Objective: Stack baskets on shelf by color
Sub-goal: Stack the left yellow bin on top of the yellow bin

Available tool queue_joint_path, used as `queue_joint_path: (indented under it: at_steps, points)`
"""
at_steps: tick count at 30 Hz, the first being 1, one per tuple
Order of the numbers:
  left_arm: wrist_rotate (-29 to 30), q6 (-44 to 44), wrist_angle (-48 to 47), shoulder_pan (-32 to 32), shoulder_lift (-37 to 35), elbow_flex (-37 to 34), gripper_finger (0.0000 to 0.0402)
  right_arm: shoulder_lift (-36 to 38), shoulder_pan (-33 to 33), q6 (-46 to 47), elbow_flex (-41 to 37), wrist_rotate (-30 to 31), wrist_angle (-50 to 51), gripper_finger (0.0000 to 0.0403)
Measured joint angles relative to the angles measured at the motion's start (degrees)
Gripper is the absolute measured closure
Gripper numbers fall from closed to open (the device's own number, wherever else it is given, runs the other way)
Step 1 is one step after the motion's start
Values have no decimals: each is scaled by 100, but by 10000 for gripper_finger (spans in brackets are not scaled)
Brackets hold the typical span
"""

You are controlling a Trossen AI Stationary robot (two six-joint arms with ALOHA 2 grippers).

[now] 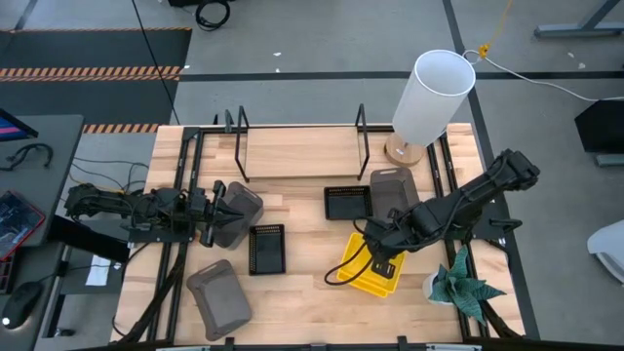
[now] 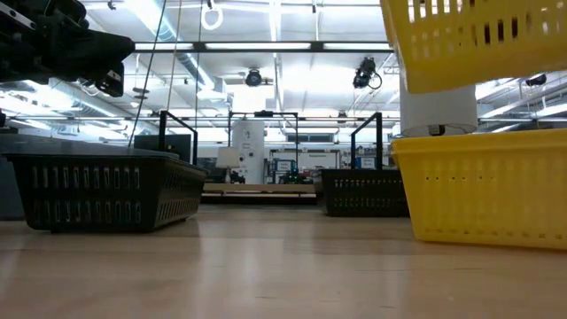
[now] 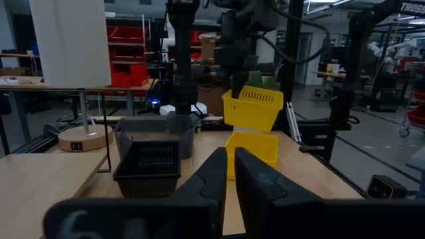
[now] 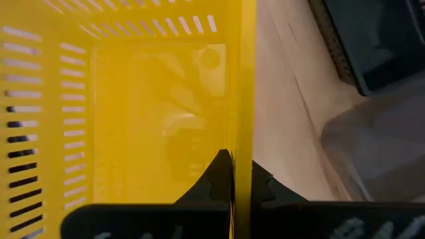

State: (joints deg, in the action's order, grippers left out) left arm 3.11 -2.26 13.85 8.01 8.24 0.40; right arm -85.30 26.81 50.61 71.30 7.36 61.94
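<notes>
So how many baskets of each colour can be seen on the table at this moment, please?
Gray baskets: 3
Black baskets: 2
Yellow baskets: 2, one lifted above the other; a third nested inside cannot be ruled out
Total: 7 baskets seen

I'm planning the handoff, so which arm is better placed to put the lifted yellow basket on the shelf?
Right. The right gripper is shut on the raised yellow basket. The left gripper is by a gray basket, holding nothing, fingers together. The shelf is empty.
</notes>
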Motion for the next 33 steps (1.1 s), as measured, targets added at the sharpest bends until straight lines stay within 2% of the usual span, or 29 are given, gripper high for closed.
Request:
queue_joint_path:
  at_steps: [7,33]
  points:
    - [2,0,0,-2,-1,0,374,2,-33,15,-352,-13,-291,400]
    - [2,0,0,-1,-1,0,366,2,-79,-535,-1404,-124,-1763,400]
